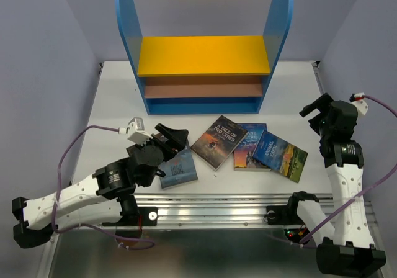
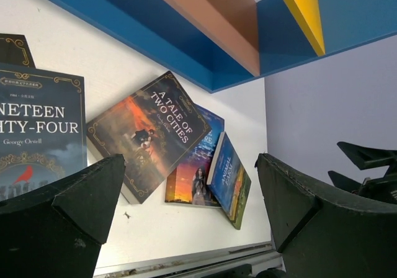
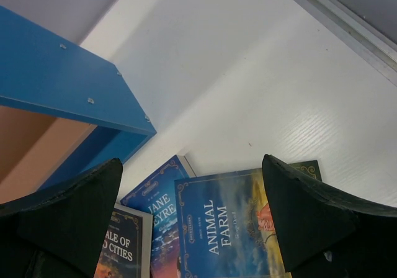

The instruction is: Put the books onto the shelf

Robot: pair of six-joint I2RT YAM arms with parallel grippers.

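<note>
**Five books lie before the shelf; both grippers are empty**

Nearest to us, the left gripper (image 1: 172, 135) hangs out in front of the shelf's left half. Its jaws are spread wide with nothing between them. The right gripper (image 1: 318, 109) sits off the shelf's right side, just as wide open and just as empty (its camera looks down on a blue-green cover).

Nineteen Eighty-Four (image 1: 183, 167) lies farthest out from the shelf, towards its left side and partly beneath the left gripper. We judge it unlikely to be that arm's first pick.

Closer to the shelf front, A Tale of Two Cities (image 1: 218, 141) lies askew before the middle. Its corner lies over Jane Eyre (image 1: 248, 157). Animal Farm (image 1: 282, 156) lies across Jane Eyre's other edge, before the shelf's right half. With Jane Eyre pinned under both neighbours, we would leave it until they are lifted. Animal Farm's propped-up edge looks to us like the easier purchase for fingers on so thin a book.

Farthest back, the shelf (image 1: 277, 23) stands on the table (image 1: 111, 104) with its open side facing the arms. Its yellow upper board (image 1: 203, 54) and lower board (image 1: 201, 90) carry nothing, so we judge that no book has been shelved yet.
</note>
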